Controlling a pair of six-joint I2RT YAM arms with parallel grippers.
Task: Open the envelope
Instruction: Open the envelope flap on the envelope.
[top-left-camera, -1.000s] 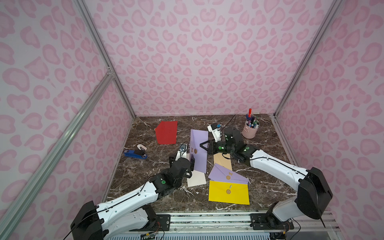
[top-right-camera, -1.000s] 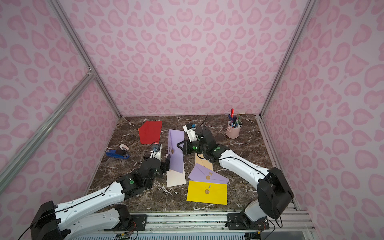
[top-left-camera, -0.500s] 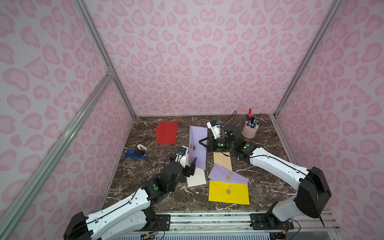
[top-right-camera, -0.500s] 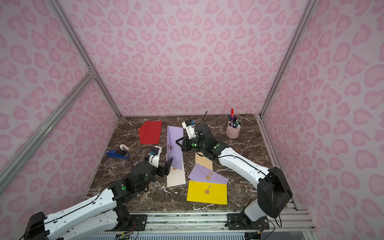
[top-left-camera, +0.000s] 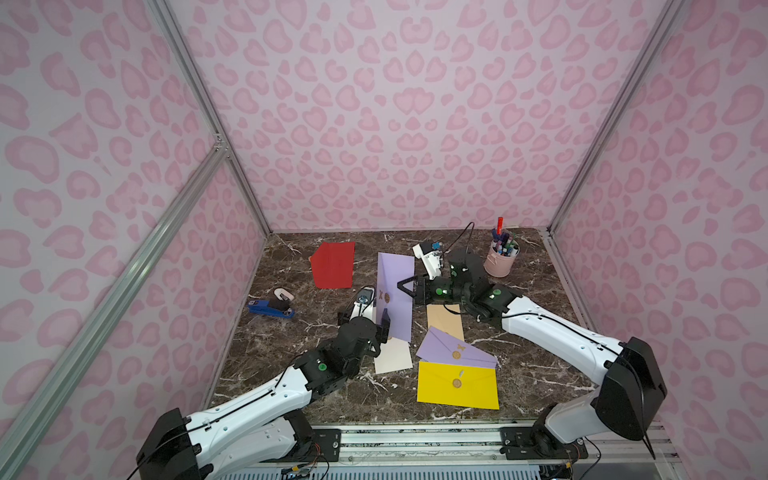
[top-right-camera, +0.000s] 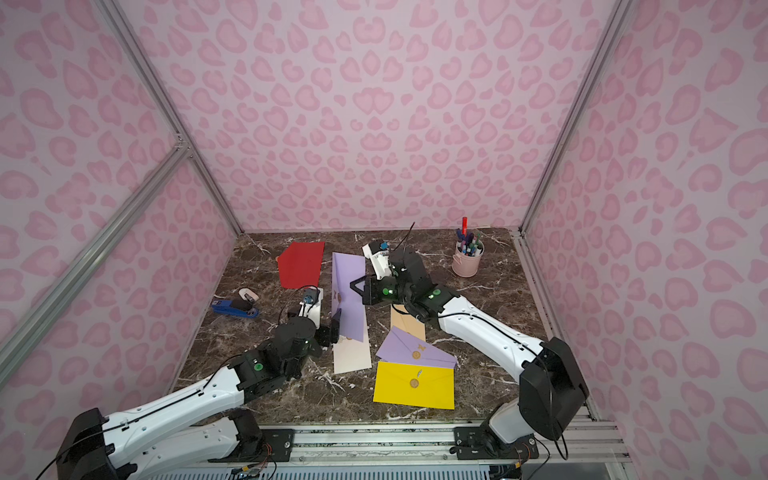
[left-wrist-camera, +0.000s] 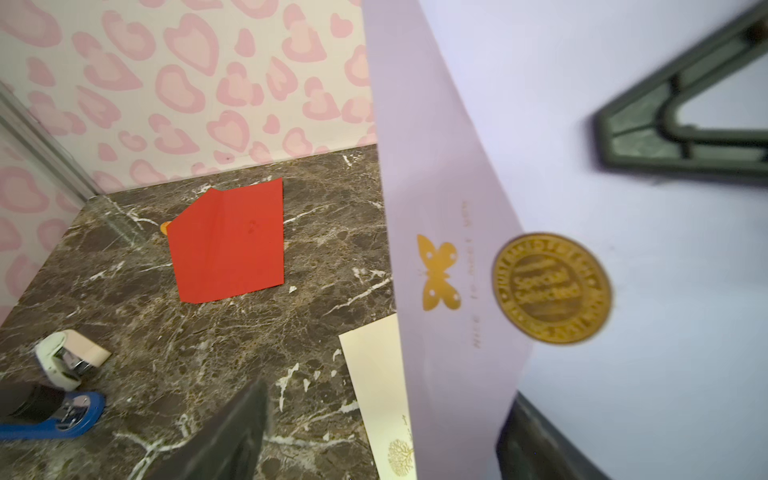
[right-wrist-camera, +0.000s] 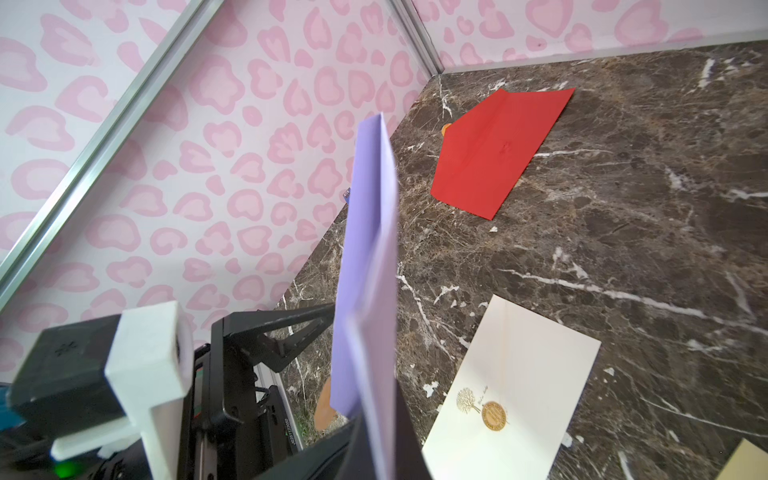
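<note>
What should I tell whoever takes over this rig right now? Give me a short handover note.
Right claw: shut on the side edge of the lavender envelope, holding it upright.
Left claw: open and empty, at the envelope's lower corner on the flap side.
Done: envelope raised and presented to the left arm.
Left: the flap looks shut with the gold seal in place; probably grip the flap and peel it open.
Nearby, flat on the table: cream envelope, yellow envelope.
</note>
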